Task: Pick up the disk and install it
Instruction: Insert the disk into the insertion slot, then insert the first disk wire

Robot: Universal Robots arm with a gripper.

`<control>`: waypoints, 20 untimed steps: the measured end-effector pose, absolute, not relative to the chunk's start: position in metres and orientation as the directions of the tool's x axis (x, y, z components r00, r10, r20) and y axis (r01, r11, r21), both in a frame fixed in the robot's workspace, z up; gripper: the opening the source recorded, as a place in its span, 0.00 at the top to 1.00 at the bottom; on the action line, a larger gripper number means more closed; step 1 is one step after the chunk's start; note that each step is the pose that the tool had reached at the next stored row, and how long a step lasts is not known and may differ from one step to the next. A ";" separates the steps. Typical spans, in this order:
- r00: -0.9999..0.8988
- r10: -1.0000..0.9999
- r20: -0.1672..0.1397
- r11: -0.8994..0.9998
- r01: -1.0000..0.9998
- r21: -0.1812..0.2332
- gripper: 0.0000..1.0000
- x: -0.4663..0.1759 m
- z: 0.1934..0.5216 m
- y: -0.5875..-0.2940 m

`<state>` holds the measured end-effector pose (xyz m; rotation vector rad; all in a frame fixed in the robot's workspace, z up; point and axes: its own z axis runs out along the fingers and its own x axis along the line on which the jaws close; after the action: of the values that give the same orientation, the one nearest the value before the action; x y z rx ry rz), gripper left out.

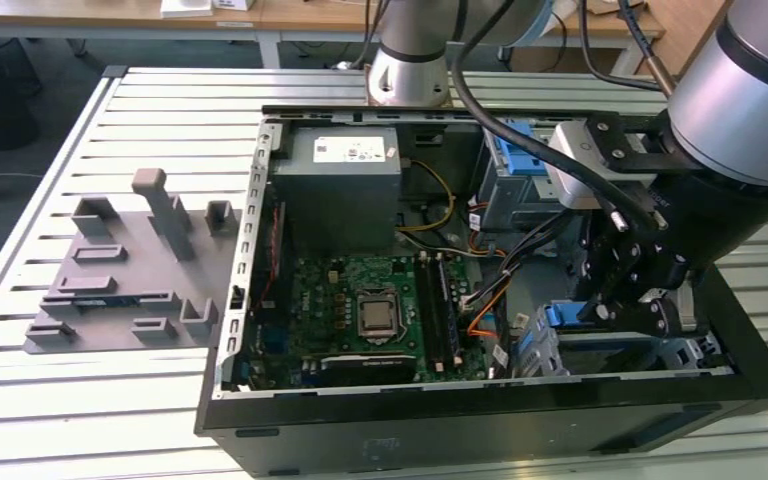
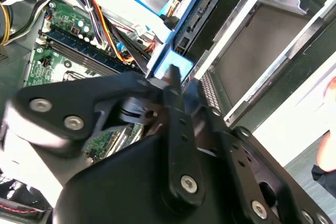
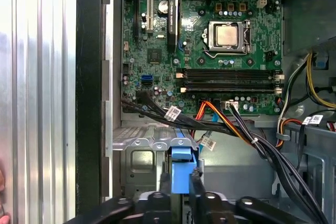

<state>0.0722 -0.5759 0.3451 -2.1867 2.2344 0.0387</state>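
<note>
The claw [image 3: 180, 178] is clamped on the blue frame edge of the disk [image 3: 181, 162]. The disk sits dead ahead of it, long axis apparently running straight down into the grey drive cage [image 3: 136, 156] in the case corner — that line is what matters. A bundle of black and orange cables [image 3: 220, 121] crosses just beside the cage mouth, between it and the motherboard [image 3: 210, 51].

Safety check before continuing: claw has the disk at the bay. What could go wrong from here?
1. The claw seems to pinch only the blue frame edge of the disk, so it may slip or tilt.
2. The cable bundle runs close to the disk and could snag or get pinched.
3. A tilted disk could jam against the grey drive cage.
</note>
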 end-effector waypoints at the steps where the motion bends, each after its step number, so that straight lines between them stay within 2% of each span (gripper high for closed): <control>1: -0.022 -0.999 -0.028 0.021 -1.000 0.007 0.76 0.072 0.345 -0.576; 3: -0.022 -0.999 -0.028 0.021 -1.000 0.007 0.87 0.072 0.345 -0.576; 5: -0.022 -0.999 -0.028 0.021 -1.000 0.007 0.89 0.072 0.345 -0.576; 20: -0.022 -0.999 -0.028 0.021 -1.000 0.007 0.89 0.072 0.345 -0.576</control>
<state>0.0722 -0.5759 0.3448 -2.1867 2.2343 0.0388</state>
